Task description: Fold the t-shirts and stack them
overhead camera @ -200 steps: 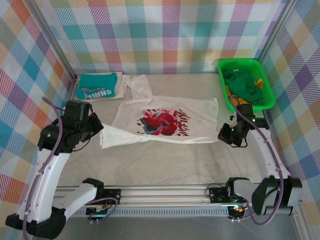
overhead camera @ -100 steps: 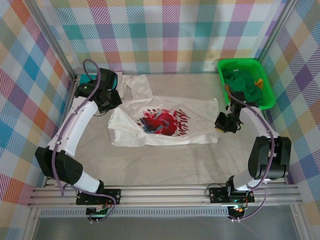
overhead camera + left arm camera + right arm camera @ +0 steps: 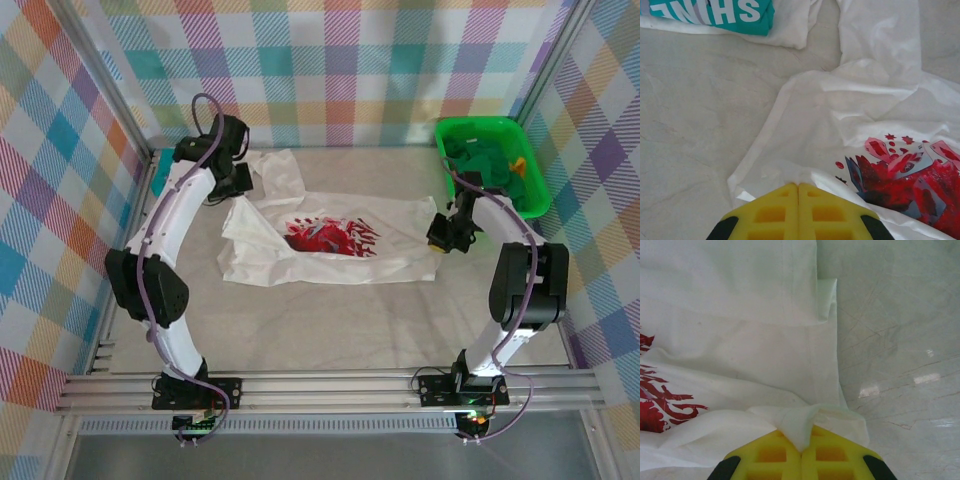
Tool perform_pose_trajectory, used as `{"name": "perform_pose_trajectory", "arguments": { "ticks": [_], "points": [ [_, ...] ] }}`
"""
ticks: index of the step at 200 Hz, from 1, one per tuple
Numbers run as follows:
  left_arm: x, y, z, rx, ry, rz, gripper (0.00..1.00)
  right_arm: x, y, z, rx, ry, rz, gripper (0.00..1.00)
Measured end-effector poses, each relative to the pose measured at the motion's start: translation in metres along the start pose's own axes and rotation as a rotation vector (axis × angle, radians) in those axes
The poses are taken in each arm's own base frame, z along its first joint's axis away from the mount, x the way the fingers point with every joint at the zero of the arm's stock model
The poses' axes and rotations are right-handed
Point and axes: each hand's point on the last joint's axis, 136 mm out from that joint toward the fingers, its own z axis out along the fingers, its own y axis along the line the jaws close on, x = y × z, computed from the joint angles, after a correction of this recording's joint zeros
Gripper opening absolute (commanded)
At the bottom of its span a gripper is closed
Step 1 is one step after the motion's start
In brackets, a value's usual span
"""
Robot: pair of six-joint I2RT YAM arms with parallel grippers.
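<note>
**Inspector:** State of the hands?

**Assessor:** Left hand (image 3: 798, 186): fingers together, pinching an edge of the white tee (image 3: 330, 245). Right hand (image 3: 801, 439): fingers together, clamped on a bunched fold of the same tee. The wrist views show both grips.

**Inspector:** Location of the garments?

**Assessor:** The white tee lies mid-worktop (image 3: 330, 330), toward the far edge, print up, creased and partly doubled over. The teal tee (image 3: 715, 12) sits folded in the far left corner, just beside a white sleeve. The basket (image 3: 480, 122) stands in the far right corner with cloth inside.

**Inspector:** The governing relation?

**Assessor:** The white tee's long axis runs from the left edge toward the right edge. The 2 hands hold opposite ends of it, left hand at the left end and right hand at the right end, and the cloth spans between them. Judgement: a fold along that axis is under way. The next move needs both hands travelling together, square to the axis, or the crease will skew. For stacking, the teal tee is nearer the left arm.
</note>
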Motion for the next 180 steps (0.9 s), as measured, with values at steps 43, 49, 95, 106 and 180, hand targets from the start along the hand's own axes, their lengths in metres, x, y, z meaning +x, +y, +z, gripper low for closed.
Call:
{"name": "perform_pose_trajectory", "arguments": {
  "ticks": [43, 49, 95, 106, 180],
  "points": [
    [-0.004, -0.009, 0.027, -0.023, 0.046, 0.038, 0.00, -0.017, 0.010, 0.007, -0.004, -0.002, -0.013, 0.04],
    [-0.008, -0.011, 0.031, -0.024, 0.048, 0.043, 0.00, -0.022, 0.013, 0.009, -0.005, -0.004, -0.018, 0.05],
    [-0.041, -0.036, 0.061, -0.016, 0.036, 0.076, 0.53, -0.050, 0.031, 0.012, -0.023, -0.029, -0.037, 0.22],
    [-0.047, -0.041, 0.065, -0.002, 0.027, 0.080, 0.58, -0.058, 0.037, 0.006, -0.033, -0.051, -0.042, 0.28],
    [0.052, 0.008, 0.014, 0.072, 0.045, -0.052, 0.56, 0.003, 0.061, -0.043, -0.152, -0.174, -0.155, 0.47]
  ]
}}
